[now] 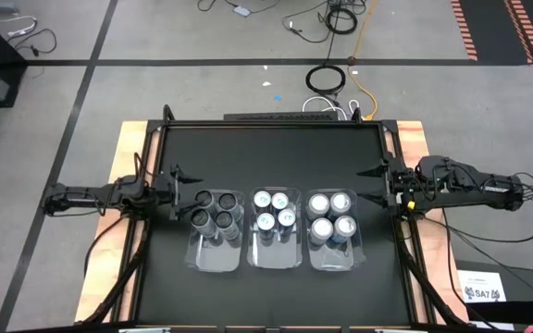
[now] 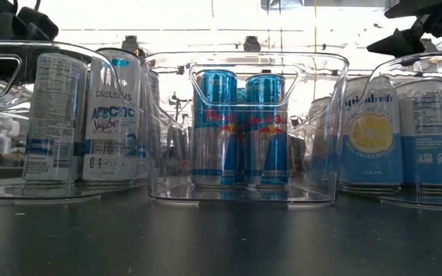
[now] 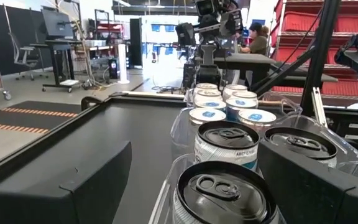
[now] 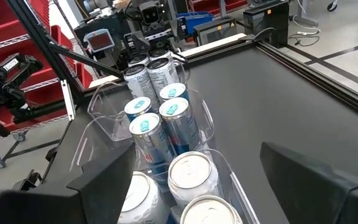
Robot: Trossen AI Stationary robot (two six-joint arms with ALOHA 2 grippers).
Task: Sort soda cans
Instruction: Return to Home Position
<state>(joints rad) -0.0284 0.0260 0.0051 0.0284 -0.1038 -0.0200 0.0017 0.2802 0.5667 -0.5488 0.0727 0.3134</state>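
Black table (image 1: 266, 157): soda cans (image 1: 276, 213) binned (three bins (image 1: 276, 257)); left gripper (image 1: 180, 192) and right gripper (image 1: 376, 185) spread wide.

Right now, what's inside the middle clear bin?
Four slim blue cans stand upright in the middle bin. From table level, the front pair mostly covers the others; the floor beneath them is hidden.

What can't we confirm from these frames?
Low view: the rear cans in the middle bin are hidden behind the two front blue cans.
Low view: the left bin and right bin are cut off by the picture edges.
High view: the cans show their tops and part of their sides, but no labels are readable.
Right wrist view: the nearest silver-top cans are cut off by the bottom edge.
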